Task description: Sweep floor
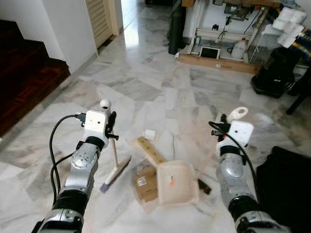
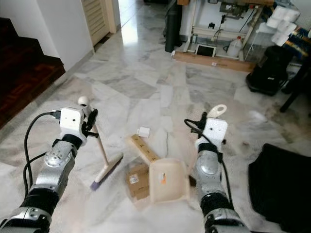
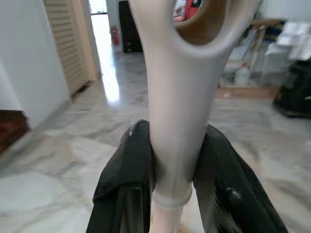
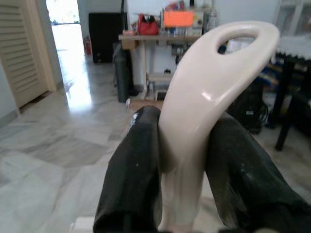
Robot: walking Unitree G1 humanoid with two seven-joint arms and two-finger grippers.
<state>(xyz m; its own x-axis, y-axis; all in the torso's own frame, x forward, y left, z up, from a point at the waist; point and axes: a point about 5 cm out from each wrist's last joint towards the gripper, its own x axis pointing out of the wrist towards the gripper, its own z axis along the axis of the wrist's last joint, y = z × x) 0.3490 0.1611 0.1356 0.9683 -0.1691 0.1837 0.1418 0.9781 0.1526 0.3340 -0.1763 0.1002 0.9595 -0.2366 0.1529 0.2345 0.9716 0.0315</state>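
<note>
Spanning the scene is a polished floor of grey-veined white marble slabs (image 1: 146,82), glossy enough to mirror daylight from a doorway at the far end. A white wall (image 1: 73,29) and a louvred cream door (image 1: 99,19) border it on the robot's left, beside a dark wooden stair (image 1: 24,73). At the back stand a white-framed workbench (image 1: 218,34), a translucent plastic jug (image 1: 239,48) and a long brown cardboard box (image 1: 218,63) laid flat. A black bag (image 1: 277,73) sits on the right.

The left gripper (image 3: 175,174) is clenched on the cream plastic handle of a small hand broom (image 1: 115,165); both black fingers (image 3: 129,179) press its smooth round shaft below a looped end. The shaft slants down to a flat head with purple bristles touching the floor.

The right gripper (image 4: 182,165) grasps the curved, glossy cream handle of a beige plastic dustpan (image 1: 177,183), whose open tray rests on the marble between the two arms.

Just beside the pan lie flattened brown cardboard scraps (image 1: 146,182), a long cardboard strip (image 1: 150,151) and a small white cube-shaped item (image 1: 149,134), possibly a carton. Black fabric (image 1: 286,184) lies at the right.
</note>
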